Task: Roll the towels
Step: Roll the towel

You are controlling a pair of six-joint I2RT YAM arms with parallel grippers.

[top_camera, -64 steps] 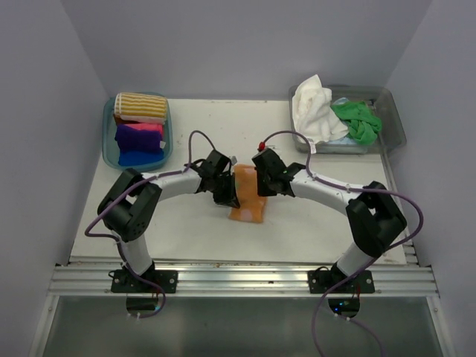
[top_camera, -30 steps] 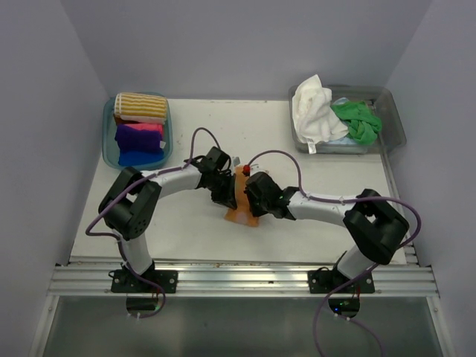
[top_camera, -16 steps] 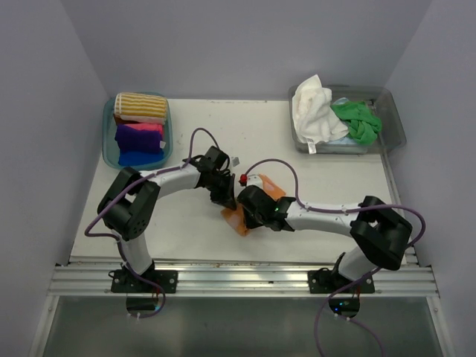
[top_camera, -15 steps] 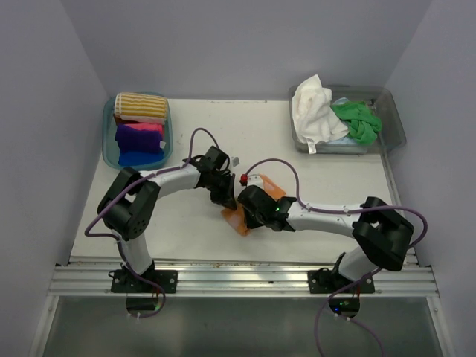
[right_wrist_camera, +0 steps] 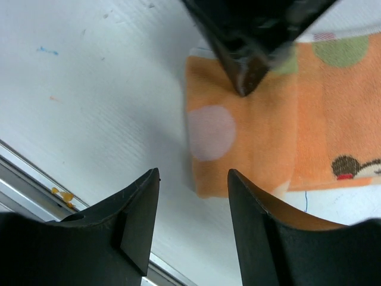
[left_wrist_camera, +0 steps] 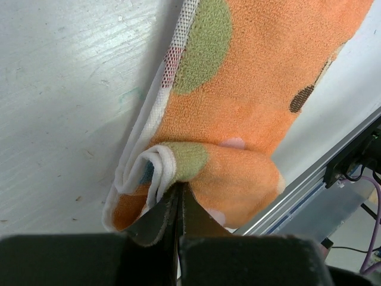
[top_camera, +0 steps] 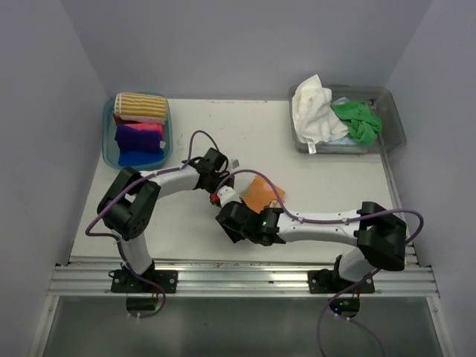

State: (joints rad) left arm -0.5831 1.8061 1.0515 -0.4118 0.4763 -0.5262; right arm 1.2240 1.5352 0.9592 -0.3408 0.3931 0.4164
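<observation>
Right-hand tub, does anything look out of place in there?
Yes: the white towel is heaped high and drapes over the clear tub's left rim, with the green towel crumpled beside it.

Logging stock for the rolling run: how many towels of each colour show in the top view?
yellow-and-white striped towel: 1
pink towel: 1
purple towel: 1
blue towel: 1
white towel: 1
green towel: 1
orange towel: 1
Total: 7 clearly visible; others may lie hidden beneath.
</observation>
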